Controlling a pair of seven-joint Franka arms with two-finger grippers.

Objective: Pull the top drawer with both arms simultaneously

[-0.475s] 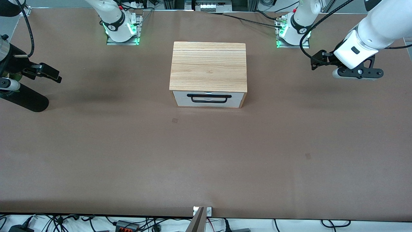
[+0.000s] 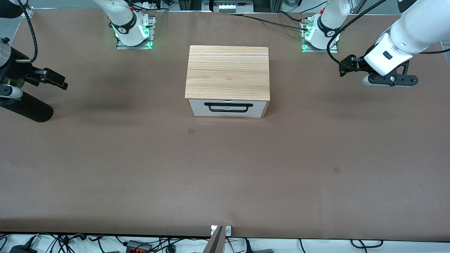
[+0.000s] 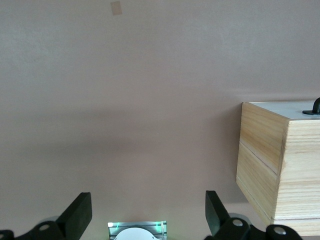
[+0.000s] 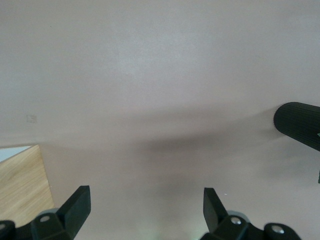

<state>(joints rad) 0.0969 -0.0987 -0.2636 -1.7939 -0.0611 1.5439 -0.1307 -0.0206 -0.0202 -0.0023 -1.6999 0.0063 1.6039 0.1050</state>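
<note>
The top drawer (image 2: 227, 107) sits closed. Left claw (image 2: 346, 65), at the box's (image 2: 227, 72) three o'clock, and right claw (image 2: 49, 79), at nine, hang spread apart over the desk (image 2: 225, 175).

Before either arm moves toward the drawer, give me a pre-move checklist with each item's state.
1. Top drawer, white front panel in the light-wood box, shut: ok.
2. Wide black bar handle unobstructed: ok.
3. Left gripper fingers open: ok.
4. Right gripper fingers open: ok.
5. Either gripper at the handle: not ok; each hangs over the brown table near its own end.
6. Second handle below: cannot tell.
</note>
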